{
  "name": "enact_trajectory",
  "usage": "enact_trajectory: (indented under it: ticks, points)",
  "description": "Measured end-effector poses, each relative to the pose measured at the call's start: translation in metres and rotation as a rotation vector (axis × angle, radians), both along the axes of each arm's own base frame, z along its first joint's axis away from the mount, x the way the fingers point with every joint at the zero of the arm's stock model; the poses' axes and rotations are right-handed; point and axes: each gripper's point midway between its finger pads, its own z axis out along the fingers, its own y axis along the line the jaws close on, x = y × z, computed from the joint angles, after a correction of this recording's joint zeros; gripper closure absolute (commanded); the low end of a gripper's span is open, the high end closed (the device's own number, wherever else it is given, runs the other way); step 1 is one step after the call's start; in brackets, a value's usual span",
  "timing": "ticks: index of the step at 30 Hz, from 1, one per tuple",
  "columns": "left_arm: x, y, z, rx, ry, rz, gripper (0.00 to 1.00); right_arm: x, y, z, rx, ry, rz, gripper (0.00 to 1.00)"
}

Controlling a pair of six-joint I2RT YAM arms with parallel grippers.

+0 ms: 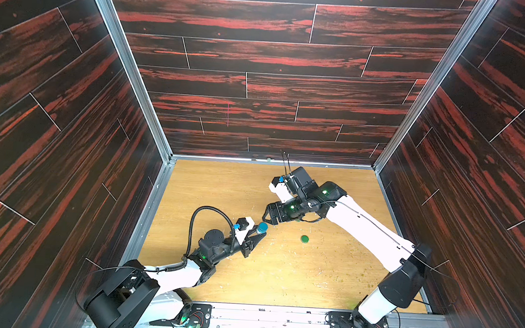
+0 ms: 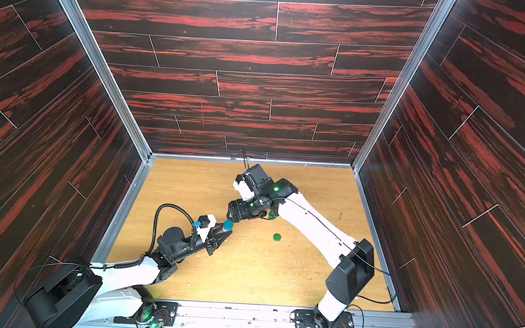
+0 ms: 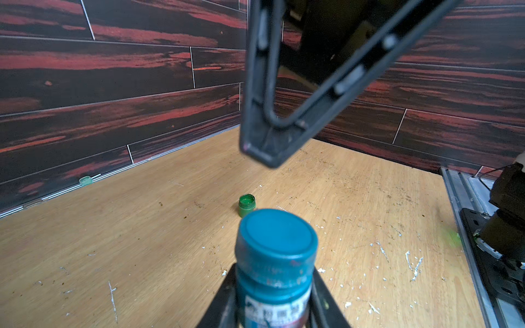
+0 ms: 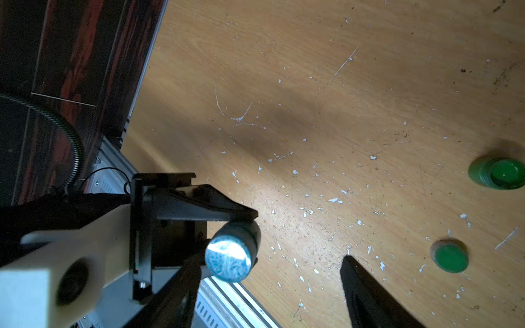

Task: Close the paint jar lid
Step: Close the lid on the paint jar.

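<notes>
Two arms, one blue paint jar with its blue cap seated, clamped in the left gripper near mid-table, right gripper spread wide just beside it, one open green jar, one loose green lid, bare table toward the back wall

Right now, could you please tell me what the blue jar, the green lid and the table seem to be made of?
Blue jar: probably plastic, opaque teal, smooth with a slight sheen on its cap; a paper-like label wraps the body.
Green lid: likely plastic, even colour, soft gloss.
Table: wood or wood-look board, matte, visible grain, flecked with white specks.
</notes>
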Motion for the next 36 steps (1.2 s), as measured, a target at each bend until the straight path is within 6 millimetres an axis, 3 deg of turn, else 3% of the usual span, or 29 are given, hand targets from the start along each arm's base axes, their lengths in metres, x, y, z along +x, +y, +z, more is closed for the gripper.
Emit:
enact_trajectory:
  ticks: [3, 7, 11, 17, 22, 29, 36]
  points:
    - [0.0, 0.0, 0.0, 0.0, 0.002, 0.001, 0.73, 0.001, 0.004, -0.02, -0.026, 0.037, -0.001, 0.2]
    - [-0.001, 0.001, -0.019, 0.04, 0.066, 0.003, 0.73, -0.002, 0.011, -0.039, -0.037, 0.068, 0.013, 0.2]
    - [-0.001, 0.001, -0.023, 0.05, 0.08, 0.002, 0.73, -0.004, 0.015, -0.042, -0.028, 0.074, 0.023, 0.2]
    - [-0.001, 0.0, -0.013, 0.027, 0.048, 0.0, 0.73, -0.008, 0.019, -0.041, -0.016, 0.083, 0.04, 0.2]
    - [0.0, 0.0, -0.003, 0.002, 0.015, 0.0, 0.73, -0.008, 0.016, -0.026, 0.016, 0.068, 0.037, 0.19]
    - [0.0, 0.0, 0.011, -0.045, -0.023, 0.001, 0.73, -0.007, 0.004, 0.02, 0.076, -0.024, 0.019, 0.2]
    - [0.0, 0.0, 0.025, -0.09, -0.057, -0.002, 0.73, -0.006, -0.002, 0.035, 0.078, -0.1, 0.035, 0.19]
